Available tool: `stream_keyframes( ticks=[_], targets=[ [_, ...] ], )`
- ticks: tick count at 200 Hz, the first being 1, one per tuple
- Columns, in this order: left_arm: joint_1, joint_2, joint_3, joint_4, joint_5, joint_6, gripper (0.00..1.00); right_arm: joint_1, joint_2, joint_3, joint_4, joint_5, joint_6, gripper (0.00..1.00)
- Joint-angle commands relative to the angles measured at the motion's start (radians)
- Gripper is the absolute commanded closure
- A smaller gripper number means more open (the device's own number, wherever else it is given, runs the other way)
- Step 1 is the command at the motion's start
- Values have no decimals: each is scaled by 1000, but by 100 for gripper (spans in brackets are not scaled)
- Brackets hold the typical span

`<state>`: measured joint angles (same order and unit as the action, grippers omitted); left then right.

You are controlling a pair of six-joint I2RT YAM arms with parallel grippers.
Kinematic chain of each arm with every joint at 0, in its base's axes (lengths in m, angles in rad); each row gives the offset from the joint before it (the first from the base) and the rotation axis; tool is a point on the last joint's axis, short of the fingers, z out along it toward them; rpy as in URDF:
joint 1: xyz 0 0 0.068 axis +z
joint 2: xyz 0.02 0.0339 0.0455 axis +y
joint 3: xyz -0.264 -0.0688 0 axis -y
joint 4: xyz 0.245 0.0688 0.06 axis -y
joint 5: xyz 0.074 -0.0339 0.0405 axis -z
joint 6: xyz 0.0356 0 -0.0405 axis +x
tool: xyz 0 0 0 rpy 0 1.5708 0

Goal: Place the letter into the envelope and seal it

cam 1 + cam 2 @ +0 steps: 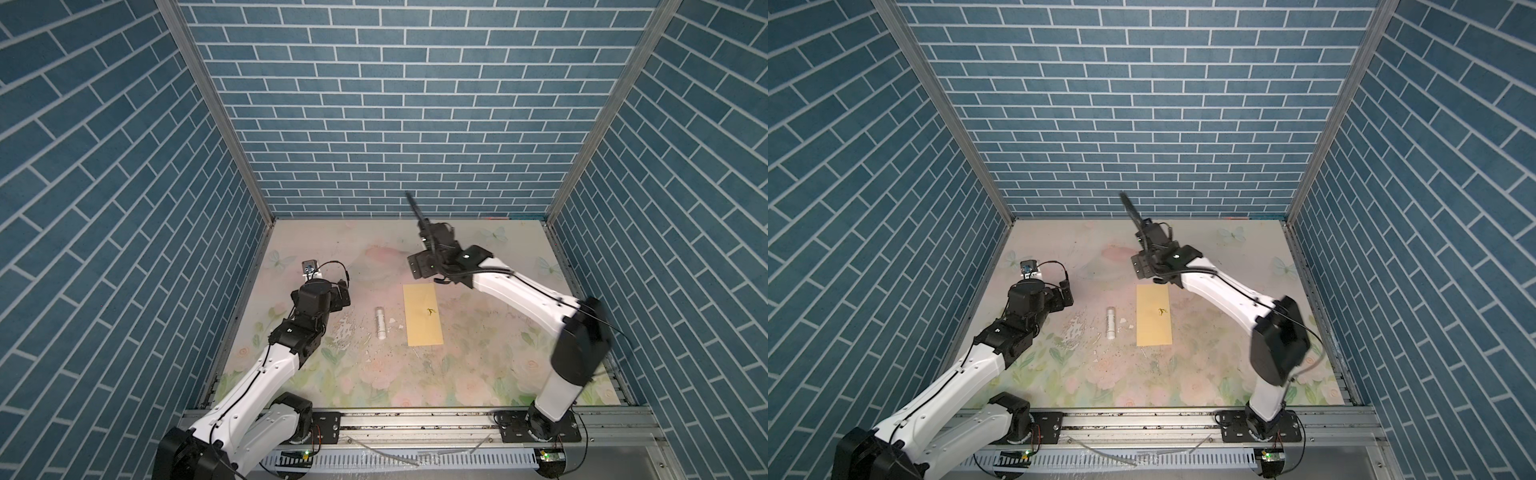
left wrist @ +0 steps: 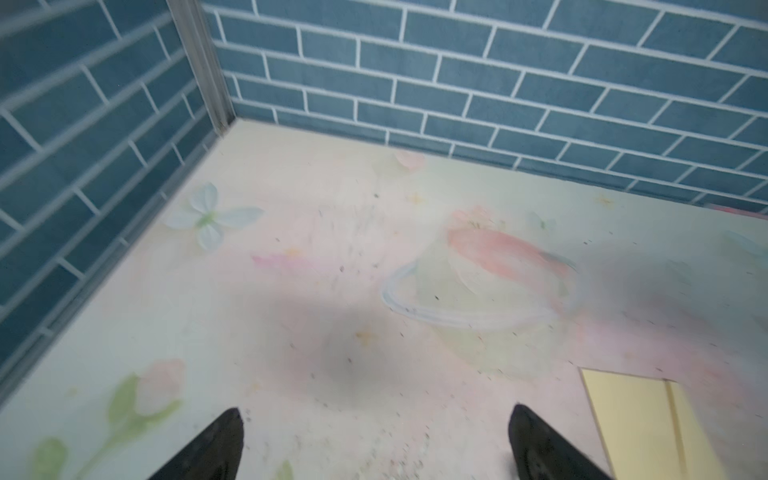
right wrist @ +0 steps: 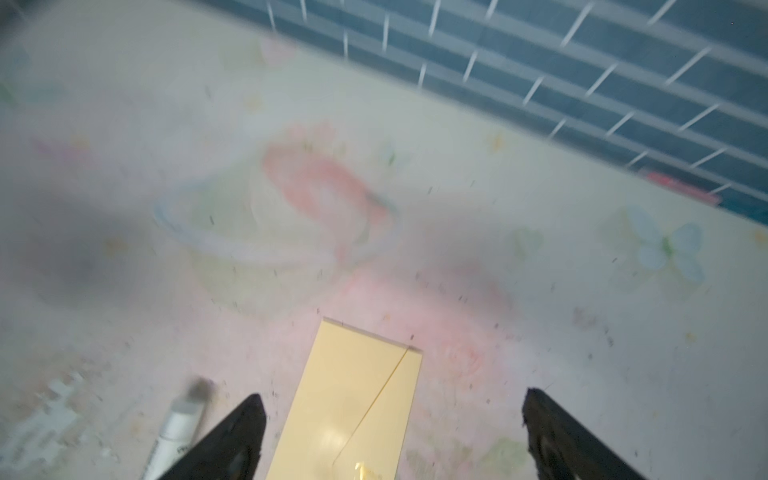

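Yellow-tan envelope [image 1: 423, 314], long axis toward back wall [image 1: 395, 124] | right gripper [image 3: 394, 394] wide, empty, near far end | left gripper [image 2: 376, 409] wide, farther.

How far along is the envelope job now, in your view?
Looks done: no letter is in view, and the envelope lies flat with its flap folded down, so the letter is probably inside. In hand: nothing; the left gripper and right gripper are open and empty. Left: perhaps nothing; whether the flap is glued cannot be seen.
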<state>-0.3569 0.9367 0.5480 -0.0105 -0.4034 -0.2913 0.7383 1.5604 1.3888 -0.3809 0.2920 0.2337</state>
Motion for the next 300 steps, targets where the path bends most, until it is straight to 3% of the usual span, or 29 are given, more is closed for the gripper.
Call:
stream_keyframes(
  ticks=[1, 50, 89, 143, 183, 229, 269, 300],
  targets=[
    [8, 3, -70, 178, -204, 190, 0, -65, -179, -244, 213, -2, -33, 4],
    [16, 79, -224, 464, -350, 318, 0, -290, -531, -659, 358, 112, -89, 4],
    [23, 178, -303, 674, -357, 364, 0, -459, -611, -854, 467, 170, -104, 1],
    [59, 310, -323, 902, -236, 406, 0, -612, -474, -1003, 743, 115, -146, 2],
    [73, 396, -297, 983, -200, 451, 0, -681, -323, -1081, 1048, 8, -183, 2],
    [135, 494, -315, 1117, -147, 427, 0, -728, -200, -1071, 1226, -131, -203, 2],
    [178, 521, -277, 1049, -50, 404, 0, -755, -15, -1095, 1449, -202, -187, 2],
    [210, 599, -282, 1133, 20, 402, 0, -761, -30, -1070, 1371, -226, -189, 2]
  ],
)
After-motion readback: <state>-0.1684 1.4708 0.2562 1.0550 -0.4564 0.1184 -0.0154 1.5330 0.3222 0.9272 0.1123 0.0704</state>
